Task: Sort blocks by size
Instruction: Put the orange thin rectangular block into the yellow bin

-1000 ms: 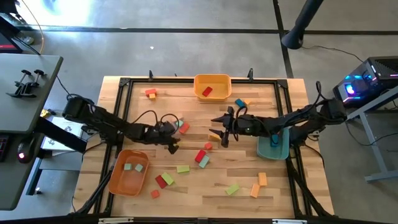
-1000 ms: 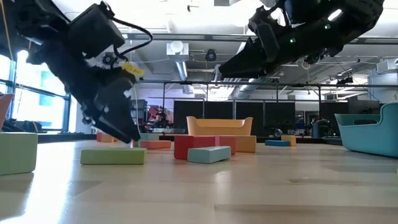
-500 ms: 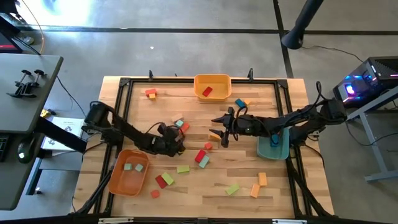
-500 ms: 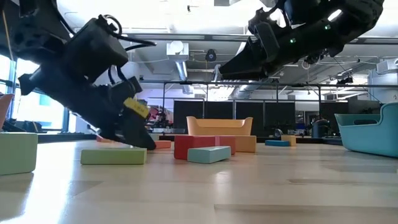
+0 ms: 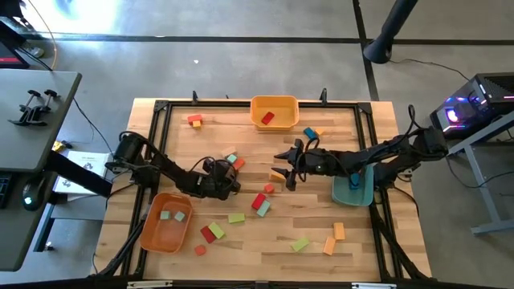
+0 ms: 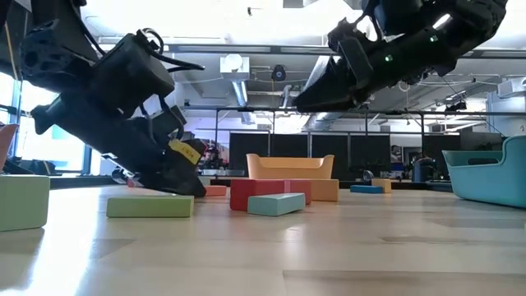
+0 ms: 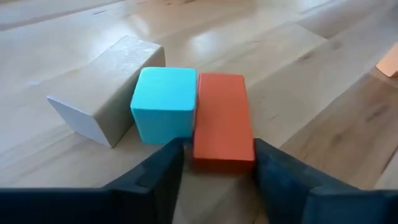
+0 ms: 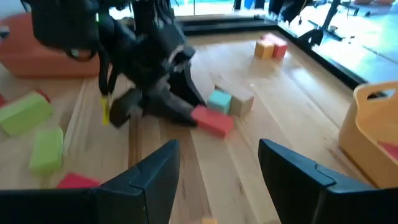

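In the left wrist view a red-orange bar (image 7: 222,119), a teal cube (image 7: 165,104) and a pale beige block (image 7: 106,87) lie side by side on the wooden table. My left gripper (image 7: 217,163) is low on the table with one finger on each side of the bar's near end; it also shows in the high view (image 5: 233,177) and the low view (image 6: 182,179). My right gripper (image 5: 289,172) hangs open above the table's middle with nothing between its fingers. Other blocks lie scattered, among them a light green bar (image 6: 149,205). My left gripper straddles the near end of the red-orange bar (image 7: 247,158), coming in at a low slant along its length. One finger (image 7: 264,163) lies against the bar's long side. The other finger (image 7: 174,163) stands close to the opposite side, beside the teal cube; whether it touches I cannot tell. The bar lies flat on the table.
A yellow tray (image 5: 274,103) holding a red block stands at the far edge. An orange tray (image 5: 152,233) with two green blocks sits near left, and a teal tray (image 5: 353,193) sits right. Loose blocks lie across the near half (image 5: 235,217).
My left gripper has sunk to the table and moved a little toward the red-orange bar. It has tipped from pointing steeply down to a flatter slant.
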Robot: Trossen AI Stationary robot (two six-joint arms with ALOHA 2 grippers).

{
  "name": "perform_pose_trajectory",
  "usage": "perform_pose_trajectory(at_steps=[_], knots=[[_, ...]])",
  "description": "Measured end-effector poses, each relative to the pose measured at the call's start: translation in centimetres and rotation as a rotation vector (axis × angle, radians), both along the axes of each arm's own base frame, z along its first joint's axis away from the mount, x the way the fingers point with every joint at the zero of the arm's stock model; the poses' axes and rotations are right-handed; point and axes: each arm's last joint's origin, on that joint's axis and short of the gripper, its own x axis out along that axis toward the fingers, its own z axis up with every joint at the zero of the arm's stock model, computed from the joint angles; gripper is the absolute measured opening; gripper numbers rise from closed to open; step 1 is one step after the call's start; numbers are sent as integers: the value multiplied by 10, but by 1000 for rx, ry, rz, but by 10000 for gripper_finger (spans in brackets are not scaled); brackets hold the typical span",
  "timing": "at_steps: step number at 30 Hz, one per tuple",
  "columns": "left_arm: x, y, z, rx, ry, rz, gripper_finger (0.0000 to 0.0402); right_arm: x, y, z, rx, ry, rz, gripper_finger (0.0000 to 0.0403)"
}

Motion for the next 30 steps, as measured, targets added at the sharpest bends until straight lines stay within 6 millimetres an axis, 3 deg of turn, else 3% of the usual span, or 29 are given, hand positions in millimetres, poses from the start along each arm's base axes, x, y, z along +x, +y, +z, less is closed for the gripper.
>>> perform_pose_trajectory(at_steps=[5,12,16,20,23,27,30], knots=[[3,-9,5,-17,35,-152,87,-11,-1,6,14,61,-43,215],[6,-24,34,-92,29,-470,83,-36,-3,24,1,130,-71,215],[8,-19,62,-42,-82,-471,83,-43,-3,32,1,113,-70,215],[16,8,96,56,-193,-419,83,-44,-3,33,-1,111,-69,215],[31,40,121,94,-214,-384,83,-44,-3,32,-1,123,-69,215],[57,97,149,63,-101,-380,83,-46,-4,30,-10,146,-89,215],[73,137,155,64,63,-349,83,-47,-5,29,-19,165,-134,215]])
